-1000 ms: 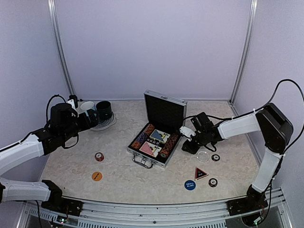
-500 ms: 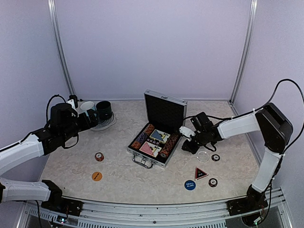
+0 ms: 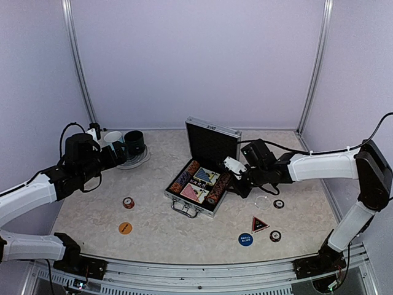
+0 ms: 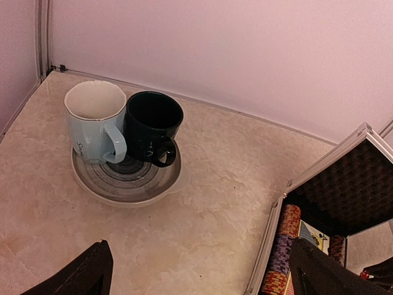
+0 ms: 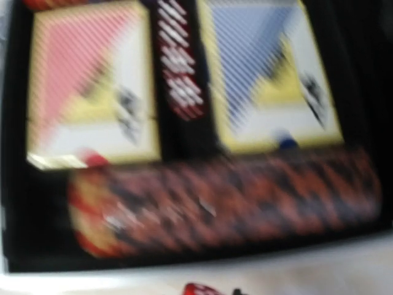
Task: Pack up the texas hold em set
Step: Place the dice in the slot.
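1. There was one case (image 3: 212, 144).
2. It held two card decks: a pink deck (image 3: 193, 192) and a blue deck (image 3: 207, 176).
3. Five round buttons (image 3: 125, 228) were out.
4. There was one triangle marker (image 3: 260, 224).
5. There were two mugs (image 4: 95, 126) and one plate (image 4: 132, 184).

Texas hold 'em on the table (image 3: 159, 236): the open case (image 3: 184, 208) sits at centre, its lid (image 3: 212, 144) upright behind, with two card decks (image 3: 207, 177) inside between chip rows (image 3: 184, 177). At far left, two mugs (image 3: 134, 142) stand on a plate (image 3: 136, 162). In front, round buttons (image 3: 125, 228) lie on both sides, with a triangle marker (image 3: 260, 224) front right.
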`<state>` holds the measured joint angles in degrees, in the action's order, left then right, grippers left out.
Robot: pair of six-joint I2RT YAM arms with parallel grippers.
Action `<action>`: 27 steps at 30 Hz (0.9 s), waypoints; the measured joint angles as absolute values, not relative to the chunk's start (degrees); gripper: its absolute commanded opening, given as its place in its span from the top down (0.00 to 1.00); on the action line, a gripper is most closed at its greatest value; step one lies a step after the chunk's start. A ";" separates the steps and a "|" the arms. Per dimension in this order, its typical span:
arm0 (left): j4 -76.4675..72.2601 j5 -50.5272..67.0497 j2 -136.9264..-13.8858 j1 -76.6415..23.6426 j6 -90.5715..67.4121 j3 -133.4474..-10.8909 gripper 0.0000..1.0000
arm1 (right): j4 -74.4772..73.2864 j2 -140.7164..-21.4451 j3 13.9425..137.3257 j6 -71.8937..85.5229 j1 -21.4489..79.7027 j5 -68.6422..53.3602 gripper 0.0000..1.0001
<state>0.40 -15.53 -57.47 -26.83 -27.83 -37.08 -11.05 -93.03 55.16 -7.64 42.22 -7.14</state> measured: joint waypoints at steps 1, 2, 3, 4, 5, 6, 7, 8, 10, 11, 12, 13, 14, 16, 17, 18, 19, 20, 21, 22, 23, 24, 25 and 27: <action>0.40 -15.53 -57.43 -26.83 -27.86 -37.08 0.01 | -11.29 -93.25 56.10 -7.64 43.13 -7.03 0.82; 0.40 -15.53 -57.36 -26.83 -27.86 -37.08 0.01 | -11.99 -93.80 57.84 -7.75 44.07 -6.94 0.82; 0.40 -15.51 -57.30 -26.83 -27.86 -37.08 0.01 | -12.32 -94.56 59.42 -7.90 44.69 -6.85 0.82; 0.40 -15.51 -57.23 -26.83 -27.86 -37.08 0.01 | -12.60 -95.74 61.67 -8.10 45.47 -6.81 0.82; 0.40 -15.51 -57.14 -26.83 -27.86 -37.08 0.01 | -12.62 -96.77 63.33 -8.40 45.98 -6.79 0.82; 0.43 -15.51 -56.99 -26.83 -27.86 -37.08 0.01 | -12.91 -98.24 65.58 -8.95 46.41 -6.74 0.82; 0.43 -15.53 -56.80 -26.83 -27.86 -37.08 0.01 | -13.10 -99.61 67.37 -9.47 46.70 -6.70 0.82; 0.43 -15.53 -56.66 -26.83 -27.86 -37.08 0.01 | -13.39 -100.82 68.84 -9.89 46.81 -6.66 0.82; 0.43 -15.62 -56.29 -26.83 -27.86 -37.08 0.01 | -14.04 -103.46 71.48 -11.05 46.87 -6.61 0.82; 0.43 -15.73 -56.07 -26.83 -27.86 -37.08 0.01 | -14.44 -104.86 72.64 -11.62 46.87 -6.50 0.82; 0.43 -15.77 -55.88 -26.83 -27.86 -37.08 0.01 | -15.14 -106.37 73.82 -12.36 46.87 -6.37 0.82; 0.43 -15.84 -55.64 -26.83 -27.83 -37.08 0.01 | -15.94 -107.79 74.74 -12.99 46.87 -6.33 0.82; 0.43 -15.88 -55.51 -26.83 -27.86 -37.08 0.01 | -16.56 -108.66 75.29 -13.43 46.87 -6.33 0.82; 0.43 -15.90 -55.37 -26.83 -27.83 -37.08 0.01 | -18.46 -110.89 77.08 -14.41 46.87 -6.33 0.82; 0.43 -15.90 -55.37 -26.83 -27.83 -37.08 0.01 | -19.29 -112.03 78.00 -14.90 46.87 -6.31 0.82; 0.43 -15.90 -55.37 -26.83 -27.83 -37.06 0.01 | -19.99 -112.97 78.81 -15.29 46.87 -6.26 0.82; 0.43 -15.90 -55.37 -26.83 -27.83 -37.08 0.01 | -20.69 -113.99 79.70 -15.62 46.87 -6.17 0.82; 0.43 -15.90 -55.37 -26.83 -27.83 -37.08 0.01 | -21.17 -114.72 80.25 -15.77 46.87 -6.17 0.82; 0.43 -15.90 -55.37 -26.83 -27.83 -37.08 0.01 | -21.69 -115.42 80.71 -15.97 46.83 -6.17 0.82; 0.43 -15.90 -55.37 -26.83 -27.83 -37.08 0.01 | -22.09 -115.81 80.95 -16.08 46.76 -6.22 0.82; 0.43 -15.90 -55.37 -26.83 -27.83 -37.08 0.01 | -22.50 -116.14 81.12 -16.25 46.65 -6.24 0.82; 0.43 -15.90 -55.37 -26.83 -27.83 -37.06 0.01 | -22.61 -116.36 81.25 -16.29 46.59 -6.37 0.82; 0.43 -15.90 -55.37 -26.83 -27.83 -37.06 0.01 | -22.94 -116.42 81.54 -16.43 46.54 -6.39 0.82; 0.43 -15.90 -55.37 -26.83 -27.81 -37.06 0.01 | -23.22 -116.42 81.78 -16.47 46.33 -6.42 0.82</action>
<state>0.43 -15.90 -55.37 -26.83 -27.81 -37.06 -23.22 -116.42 81.78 -16.47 46.33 -6.42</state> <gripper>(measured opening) 0.989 0.185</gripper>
